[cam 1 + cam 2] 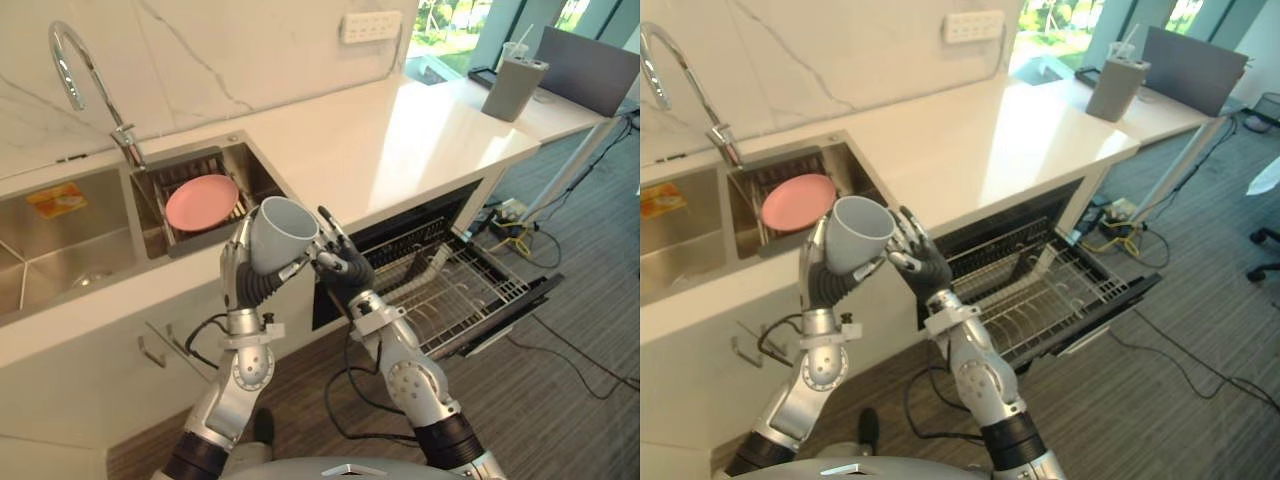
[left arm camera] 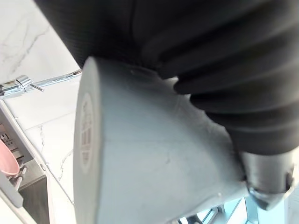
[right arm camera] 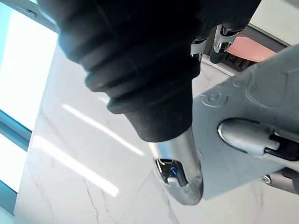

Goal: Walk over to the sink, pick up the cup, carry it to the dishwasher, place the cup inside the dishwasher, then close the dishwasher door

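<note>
White marble counter [image 1: 400,140] is before me. My left hand [image 1: 238,272] is curled around the grey cup [image 1: 283,232], and my right hand [image 1: 340,262] lays spread fingers against it. This is the handover step, I judge. Next the cup must go to the open dishwasher [image 1: 450,290], below and right of my hands.

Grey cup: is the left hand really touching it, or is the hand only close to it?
Touching. The left eye view shows the left hand with its fingers curled round the lower side of the grey cup, holding it up.
</note>
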